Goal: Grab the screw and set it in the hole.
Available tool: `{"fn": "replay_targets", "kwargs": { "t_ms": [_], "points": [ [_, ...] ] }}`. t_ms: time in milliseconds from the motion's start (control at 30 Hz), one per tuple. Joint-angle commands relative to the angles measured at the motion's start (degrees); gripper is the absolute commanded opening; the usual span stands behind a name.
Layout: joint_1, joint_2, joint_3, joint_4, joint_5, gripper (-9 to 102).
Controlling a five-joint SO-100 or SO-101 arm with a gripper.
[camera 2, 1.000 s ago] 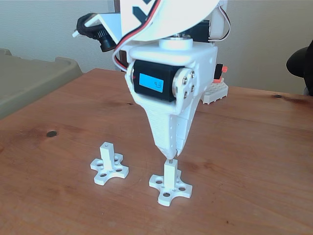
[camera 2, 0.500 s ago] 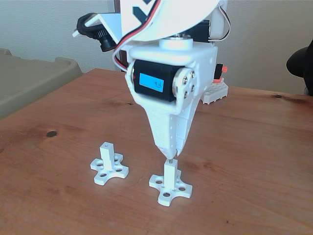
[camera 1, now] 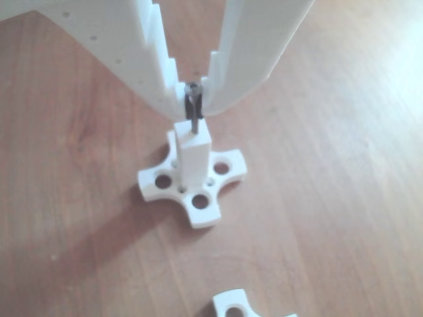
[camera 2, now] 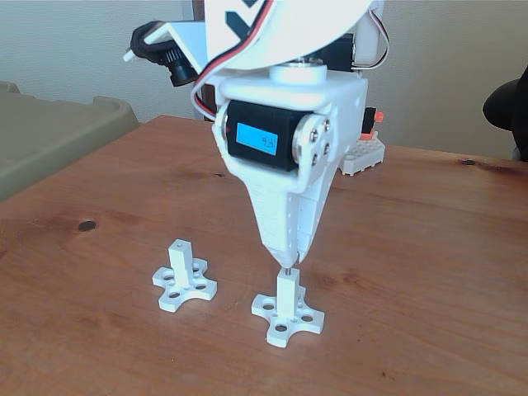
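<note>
Steel, thin and dark grey: that is the screw (camera 1: 193, 111), and I see it pinched upright near its head between the tips of my gripper (camera 1: 192, 99), its lower end touching the top of the white post (camera 1: 192, 153), right where the hole (camera 1: 194, 139) sits. The claw is closed on it, with a black rubber piece (camera 1: 189, 105) beside the shank at the tips.

I judge it to be very light and quite stiff, so weight is no worry, but it is smooth and round and could easily pivot or slip between hard plastic tips. Holding it high, just under the head, leaves the shank free to enter. The post and its cross-shaped base (camera 1: 198, 195) look light too and seem only to rest on the wooden table (camera 1: 330, 218), so any side push might tip or slide them.

Farther off, in the fixed view, the gripper (camera 2: 286, 262) stands straight above that post (camera 2: 285, 293); a second post (camera 2: 179, 262) stands apart to the left.
</note>
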Motion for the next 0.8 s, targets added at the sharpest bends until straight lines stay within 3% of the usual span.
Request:
{"fn": "replay_targets", "kwargs": {
  "t_ms": [0, 767],
  "points": [
    [-0.79, 1.41, -1.23, 0.88, -0.35, -4],
    [-0.97, 0.97, -1.32, 0.62, -0.26, -4]
  ]
}}
